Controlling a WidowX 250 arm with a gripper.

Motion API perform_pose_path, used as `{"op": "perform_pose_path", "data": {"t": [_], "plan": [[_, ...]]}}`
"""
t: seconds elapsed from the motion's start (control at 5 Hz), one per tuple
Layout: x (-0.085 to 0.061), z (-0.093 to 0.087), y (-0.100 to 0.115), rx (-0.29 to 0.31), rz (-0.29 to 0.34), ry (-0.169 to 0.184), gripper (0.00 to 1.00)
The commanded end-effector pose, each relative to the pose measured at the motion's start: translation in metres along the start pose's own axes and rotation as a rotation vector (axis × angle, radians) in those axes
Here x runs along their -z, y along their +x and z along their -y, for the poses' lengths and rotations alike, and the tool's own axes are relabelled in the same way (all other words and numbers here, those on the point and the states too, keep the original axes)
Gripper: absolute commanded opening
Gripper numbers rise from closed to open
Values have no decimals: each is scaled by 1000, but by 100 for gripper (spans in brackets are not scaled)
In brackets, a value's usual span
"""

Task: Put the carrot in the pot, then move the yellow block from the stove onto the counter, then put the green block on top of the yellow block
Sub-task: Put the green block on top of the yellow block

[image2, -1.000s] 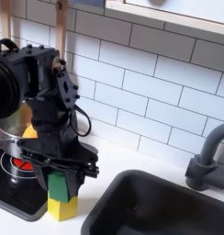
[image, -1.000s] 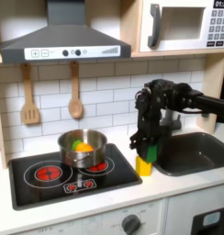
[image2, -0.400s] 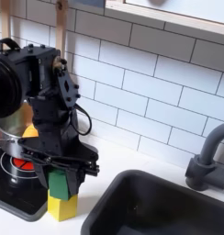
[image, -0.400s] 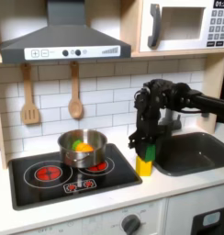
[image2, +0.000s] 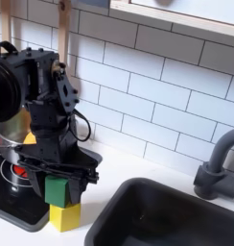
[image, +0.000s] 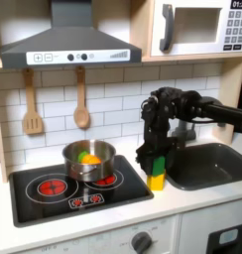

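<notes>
My gripper is opening around the green block, with its fingers down either side. The green block rests on or just above the yellow block, a little off toward the second exterior view's left. The yellow block stands on the cream counter, between the stove and the sink. The carrot lies inside the steel pot on the stove's back burner.
A dark grey sink lies close to the blocks, on the right in both exterior views, with a grey faucet behind it. A wooden spatula and spoon hang on the tiled wall under the hood.
The gripper and the green block have shifted slightly to the left over the yellow block. The yellow block, pot and carrot have not moved.
</notes>
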State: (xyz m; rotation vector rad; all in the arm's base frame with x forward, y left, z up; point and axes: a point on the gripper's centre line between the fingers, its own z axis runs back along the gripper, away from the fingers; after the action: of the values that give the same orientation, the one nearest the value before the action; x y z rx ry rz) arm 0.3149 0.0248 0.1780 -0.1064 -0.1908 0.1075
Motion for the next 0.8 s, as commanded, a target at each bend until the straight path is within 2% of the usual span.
{"op": "perform_pose_path", "data": {"t": [0.0, 0.6], "plan": [[-1, 2, -1, -6, -2, -6, 100], [0, 2, -1, -9, -10, -13, 100]]}}
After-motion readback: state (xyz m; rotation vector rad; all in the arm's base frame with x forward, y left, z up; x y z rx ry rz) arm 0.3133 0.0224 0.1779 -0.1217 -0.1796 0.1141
